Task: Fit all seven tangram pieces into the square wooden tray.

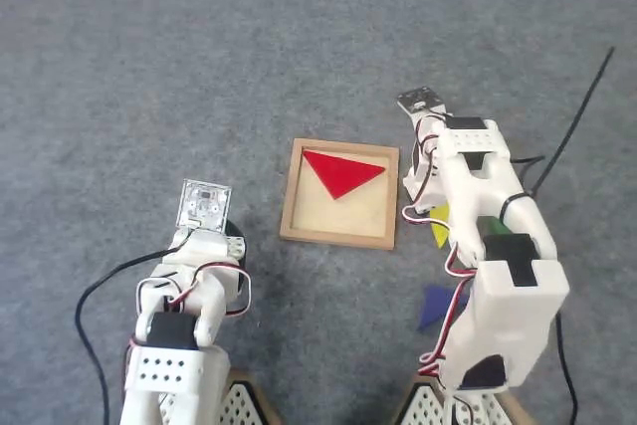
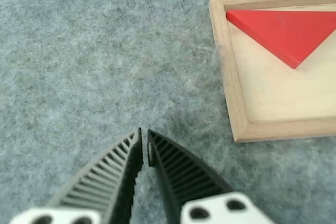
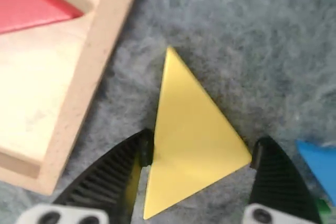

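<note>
Between right end effector (image 3: 203,144) tips, yellow triangle (image 3: 184,129)

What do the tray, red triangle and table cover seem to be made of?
The tray looks like pale unvarnished wood, with faint grain. The red triangle is probably painted wood, smooth and matte. The table cover seems grey felt or carpet, fuzzy.

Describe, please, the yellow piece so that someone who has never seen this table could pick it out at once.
A square wooden tray lies mid-table on the grey carpet. Just outside its rim on the right arm's side, a flat yellow triangle lies within the open right claw. Its colour sets it apart: the red triangle lies in the tray, and the blue piece sits nearby.
</note>
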### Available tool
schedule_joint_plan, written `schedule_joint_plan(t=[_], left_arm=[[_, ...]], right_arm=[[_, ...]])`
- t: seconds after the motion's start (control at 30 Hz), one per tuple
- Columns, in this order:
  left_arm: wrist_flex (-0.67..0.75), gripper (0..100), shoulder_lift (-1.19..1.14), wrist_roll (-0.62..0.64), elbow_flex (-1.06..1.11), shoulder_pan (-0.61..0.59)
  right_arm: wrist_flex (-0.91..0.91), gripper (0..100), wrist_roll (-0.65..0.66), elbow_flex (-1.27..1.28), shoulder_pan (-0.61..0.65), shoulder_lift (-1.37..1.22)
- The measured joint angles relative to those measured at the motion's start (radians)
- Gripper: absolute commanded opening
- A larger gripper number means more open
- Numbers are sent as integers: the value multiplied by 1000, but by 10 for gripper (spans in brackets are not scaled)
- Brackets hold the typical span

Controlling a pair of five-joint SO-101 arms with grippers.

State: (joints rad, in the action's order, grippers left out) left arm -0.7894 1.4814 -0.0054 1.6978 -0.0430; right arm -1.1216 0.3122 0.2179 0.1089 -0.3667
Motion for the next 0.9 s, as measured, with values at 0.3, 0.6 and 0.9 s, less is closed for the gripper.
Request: schedule_joint_plan(t=[0.3,0.6,0.9], left_arm=[[0,15,0,0,0,0],[0,15,0,0,0,0],[0,15,0,0,0,0]], right_arm=[[-32,270,-44,2,-8,66],[-72,310,-81,49,87,218],[-34,329,-80,94,17,190]])
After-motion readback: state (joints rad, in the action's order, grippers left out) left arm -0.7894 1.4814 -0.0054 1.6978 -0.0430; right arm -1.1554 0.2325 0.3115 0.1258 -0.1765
